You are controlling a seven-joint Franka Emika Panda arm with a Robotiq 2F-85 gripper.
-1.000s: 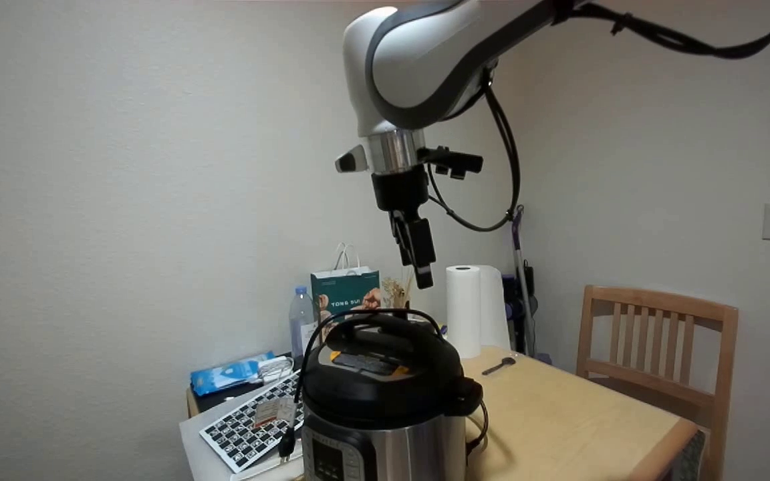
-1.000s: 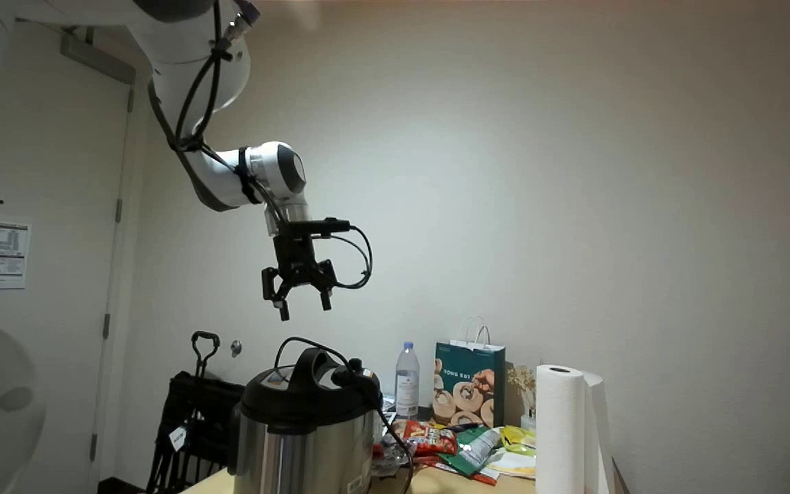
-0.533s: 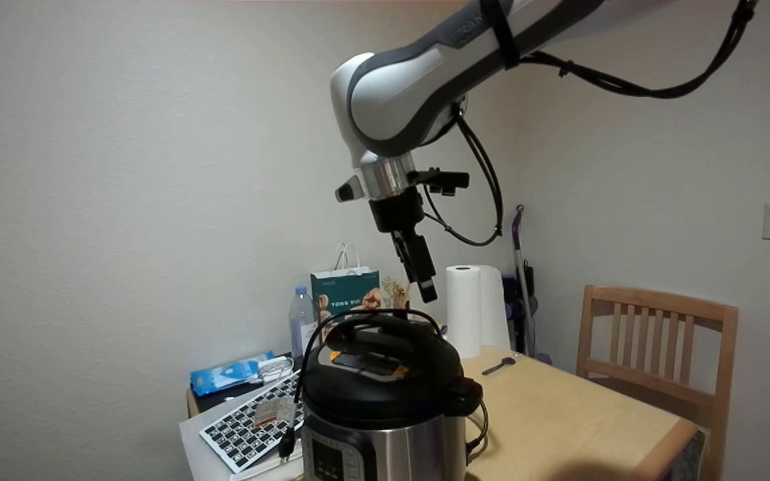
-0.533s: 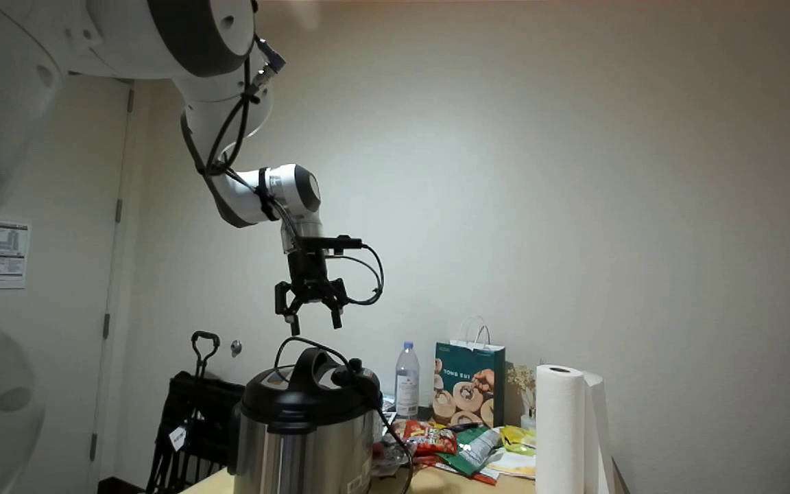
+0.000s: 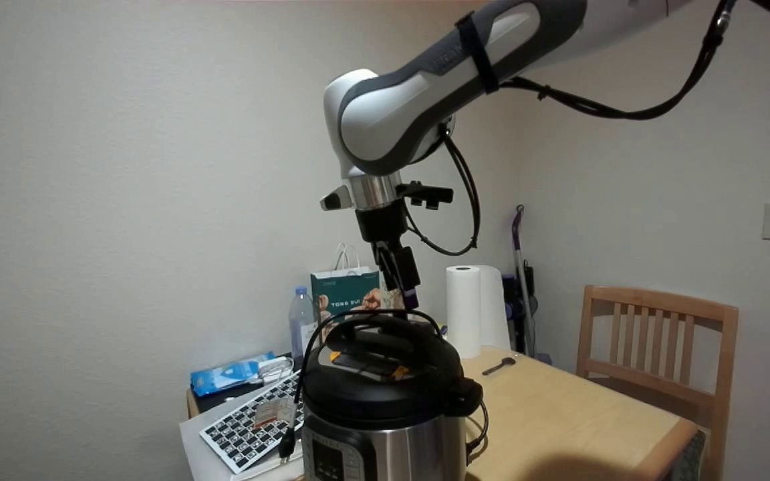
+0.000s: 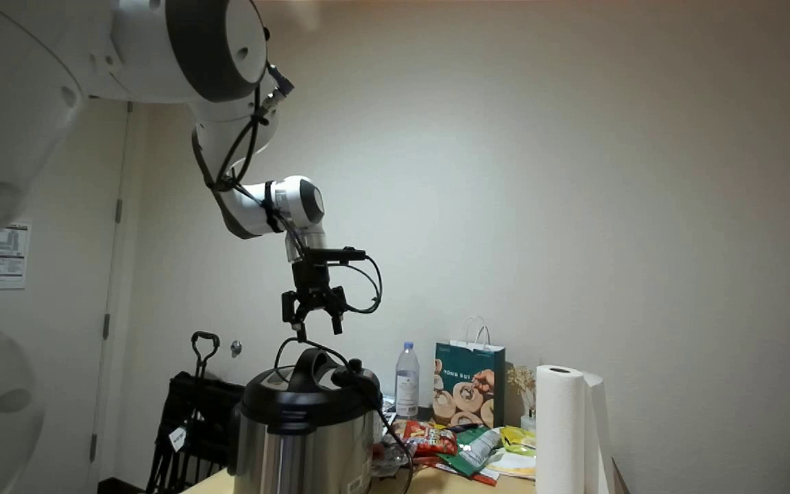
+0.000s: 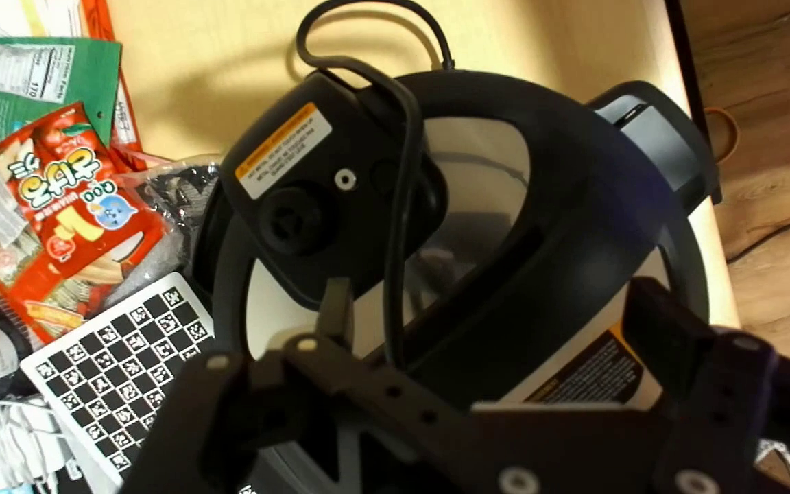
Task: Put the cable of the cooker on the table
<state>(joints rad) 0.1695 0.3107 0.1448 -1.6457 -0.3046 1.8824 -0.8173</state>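
The tabletop [image 5: 559, 407] is stretching out around the cooker [image 6: 313, 446], whose base is falling out of frame in both exterior views. The cooker's black lid [image 5: 381, 401] is sitting in place, and a checkered board [image 7: 121, 374] is lying just beside the cooker.

Above the lid, the end effector [image 6: 319, 330] is hovering with its fingers [image 7: 335, 312] spread well apart, gripping nothing.

The cable [image 7: 409, 154] is draping over the lid, crossing beside the handle [image 7: 566, 267] and, in both exterior views, arching higher than it. So the task's thing is resting on the cooker, not yet on the tabletop. In the wrist view the cable is running between the fingers, nearer the one at picture left; in an exterior view one finger is lining up with the arch, but I cannot tell whether it is touching. Smallest of all, the plug [image 5: 287, 442] is hanging down beside the cooker's control panel.

By my judgement, the step in hand is reaching for the cable, just ahead of the grasp. The next move is probably calling for centring the fingers over the arch, lowering slightly until the cord is sitting between them, then closing without catching the handle. Lifting the cord off the lid and laying it on the tabletop are still remaining.
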